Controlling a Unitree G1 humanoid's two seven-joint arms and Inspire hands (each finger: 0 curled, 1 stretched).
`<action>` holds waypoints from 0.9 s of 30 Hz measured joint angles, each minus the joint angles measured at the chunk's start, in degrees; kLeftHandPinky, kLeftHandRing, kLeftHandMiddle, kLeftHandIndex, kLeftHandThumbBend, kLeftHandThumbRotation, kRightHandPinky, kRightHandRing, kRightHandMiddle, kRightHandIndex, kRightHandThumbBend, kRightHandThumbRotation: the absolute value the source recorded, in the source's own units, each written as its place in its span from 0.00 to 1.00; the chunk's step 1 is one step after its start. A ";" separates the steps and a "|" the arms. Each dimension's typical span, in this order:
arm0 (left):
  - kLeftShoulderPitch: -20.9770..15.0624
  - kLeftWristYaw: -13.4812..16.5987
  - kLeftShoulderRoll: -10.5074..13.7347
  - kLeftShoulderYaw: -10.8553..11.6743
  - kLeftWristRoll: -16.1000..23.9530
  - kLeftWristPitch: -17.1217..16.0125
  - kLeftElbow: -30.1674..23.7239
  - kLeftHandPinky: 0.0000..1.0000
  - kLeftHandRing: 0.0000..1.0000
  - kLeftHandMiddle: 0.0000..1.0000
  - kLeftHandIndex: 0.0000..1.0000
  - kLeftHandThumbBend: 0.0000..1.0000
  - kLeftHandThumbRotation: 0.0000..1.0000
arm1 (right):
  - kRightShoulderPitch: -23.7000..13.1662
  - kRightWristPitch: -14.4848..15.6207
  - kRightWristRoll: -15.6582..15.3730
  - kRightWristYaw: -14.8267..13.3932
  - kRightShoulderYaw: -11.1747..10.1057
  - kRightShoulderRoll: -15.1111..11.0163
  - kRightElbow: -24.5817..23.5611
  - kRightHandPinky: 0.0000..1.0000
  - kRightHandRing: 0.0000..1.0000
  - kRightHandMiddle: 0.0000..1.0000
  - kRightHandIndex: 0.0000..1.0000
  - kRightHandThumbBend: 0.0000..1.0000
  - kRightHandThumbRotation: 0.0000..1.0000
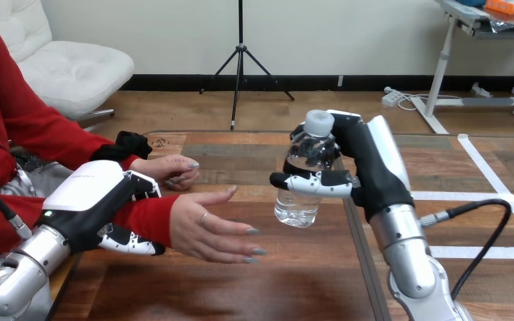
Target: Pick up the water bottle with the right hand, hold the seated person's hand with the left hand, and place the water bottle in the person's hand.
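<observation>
My right hand (pixel 368 170) is curled round a clear water bottle (pixel 301 175) with a white cap, and holds it upright above the table's middle. Its thumb crosses the bottle's front. The person's hand (pixel 207 227) reaches in from the left, palm open toward the bottle, its fingertips a short gap from the bottle's base. My left hand (pixel 97 204) grips the person's wrist at the red sleeve, thumb below and fingers curled over the top. The person's other hand (pixel 170 168) rests loosely closed on the table behind.
The wooden table (pixel 254 287) stretches in front and to the right, with white tape lines (pixel 502 194) on its right part. A black cable (pixel 482 234) loops beside my right forearm.
</observation>
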 measured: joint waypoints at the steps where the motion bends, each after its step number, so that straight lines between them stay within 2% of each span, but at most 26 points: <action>1: 0.11 -0.11 0.00 0.10 -0.21 -0.11 -0.21 0.24 0.32 0.42 0.45 0.71 0.17 | -0.16 -0.17 -0.12 -0.09 0.05 0.00 0.32 0.32 0.38 0.46 0.49 0.83 0.00; 9: 1.07 -0.49 0.02 0.97 -0.82 -0.50 -2.57 0.24 0.32 0.42 0.45 0.69 0.20 | -1.49 -1.80 -0.78 -1.46 0.77 0.18 3.49 0.32 0.38 0.45 0.49 0.83 0.00; 17: 1.74 -0.50 -0.01 1.54 -0.83 -1.01 -4.90 0.24 0.31 0.42 0.45 0.67 0.19 | -2.37 -1.78 -2.52 -2.98 1.27 1.05 5.32 0.33 0.38 0.46 0.48 0.85 0.00; 27: 2.08 -1.92 -0.21 2.24 -1.67 -1.30 -7.74 0.25 0.33 0.43 0.46 0.69 0.17 | -3.39 -0.89 -3.11 -3.08 1.98 2.47 6.19 0.34 0.39 0.46 0.48 0.85 0.00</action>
